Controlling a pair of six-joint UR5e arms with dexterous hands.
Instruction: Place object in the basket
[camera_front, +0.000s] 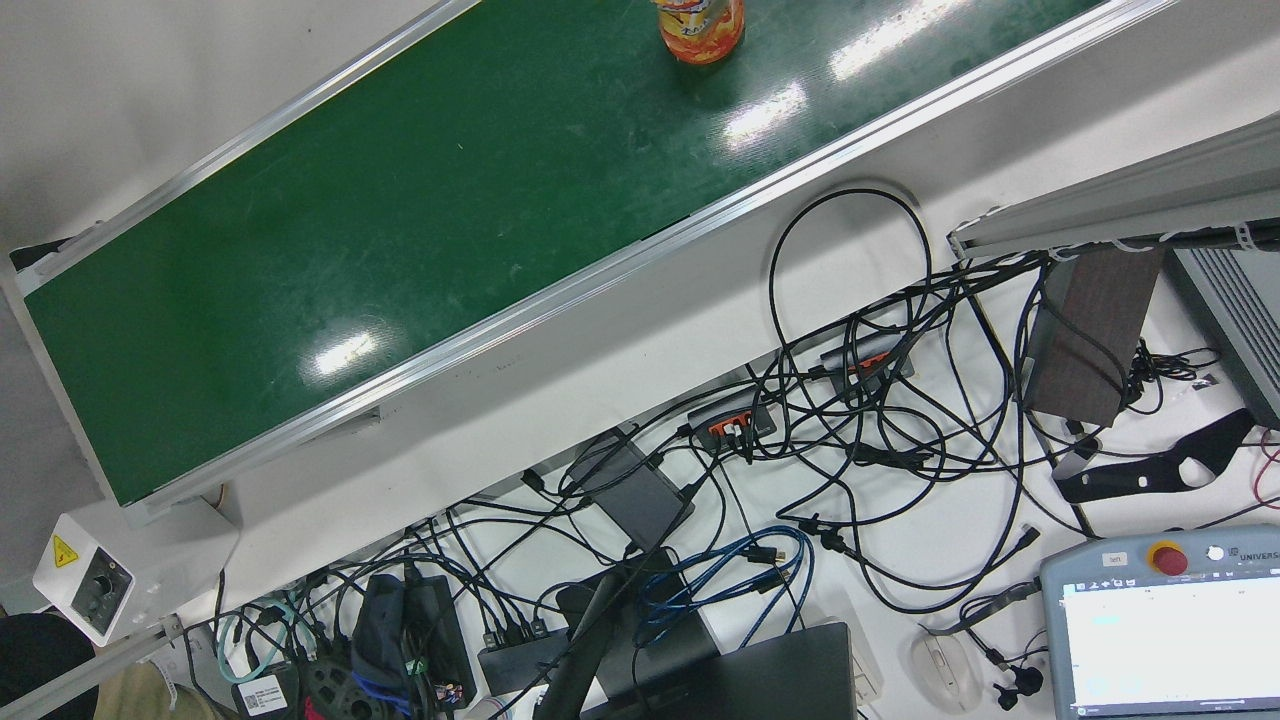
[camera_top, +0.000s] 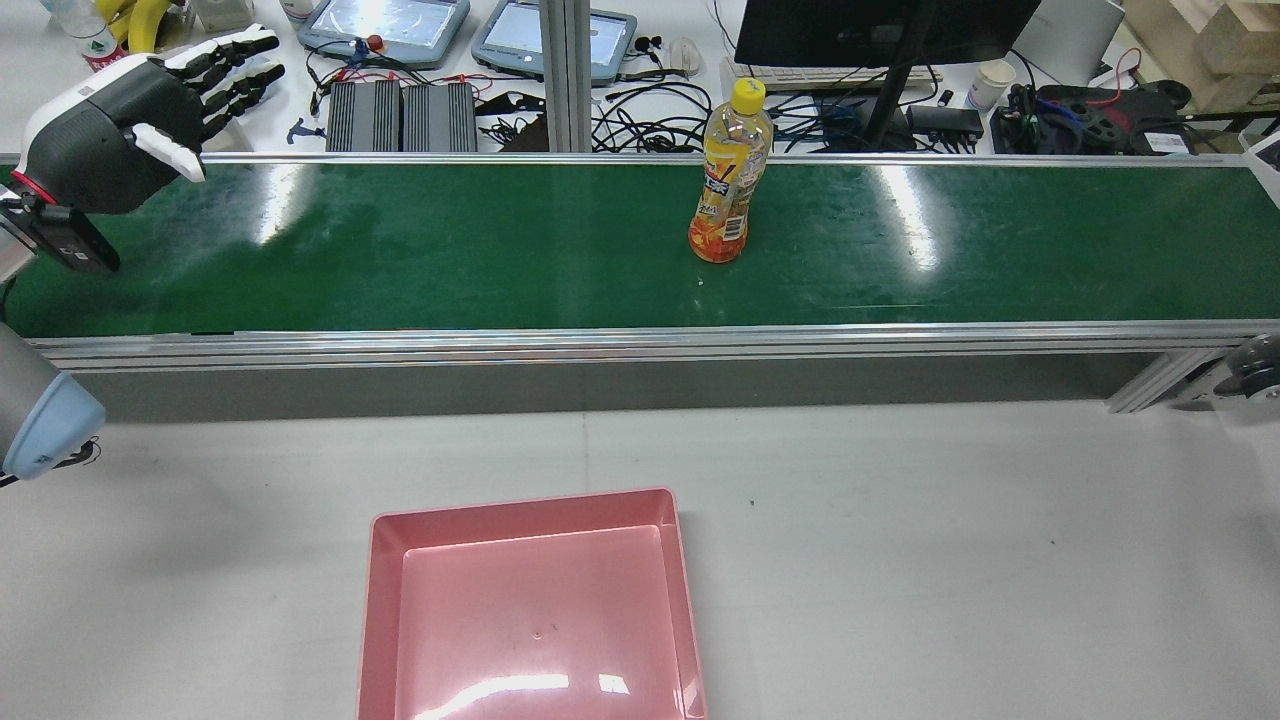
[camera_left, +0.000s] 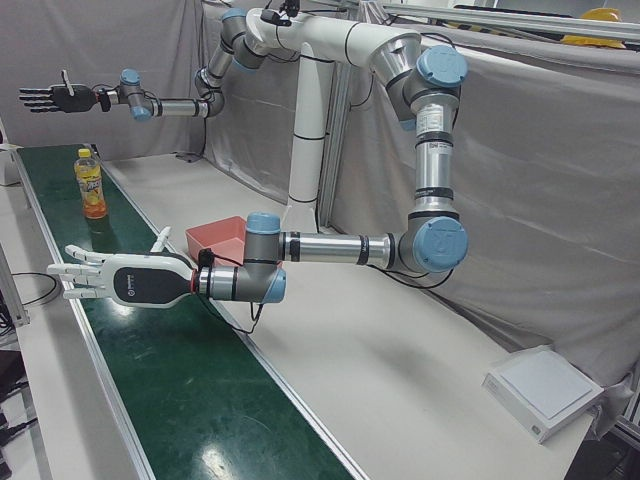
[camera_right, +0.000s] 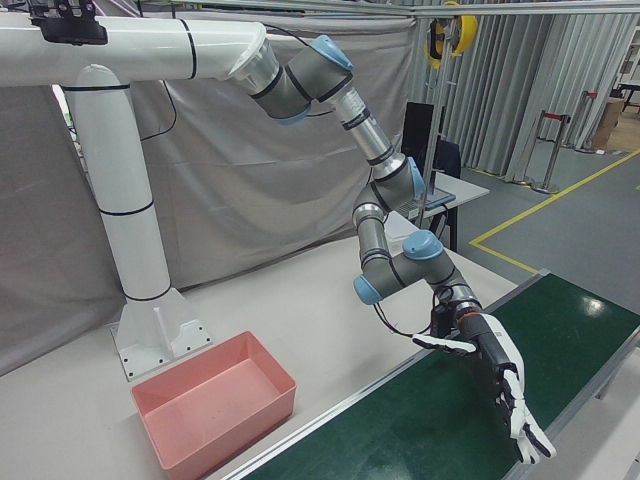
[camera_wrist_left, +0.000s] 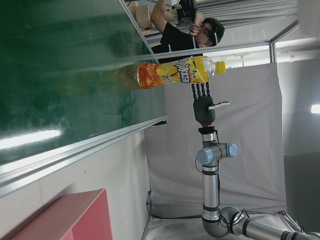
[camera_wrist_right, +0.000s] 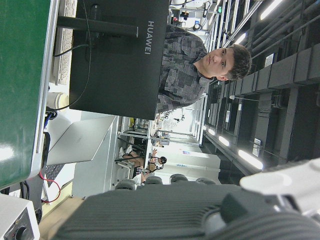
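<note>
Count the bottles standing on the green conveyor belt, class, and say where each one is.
1. The bottle stands upright near the middle of the belt, closer to its far edge, well clear of the pink basket. None seems hidden.

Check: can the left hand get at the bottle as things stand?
Probably yes: the left hand, open, hovers over the belt, and only bare belt lies between it and the upright bottle.
</note>
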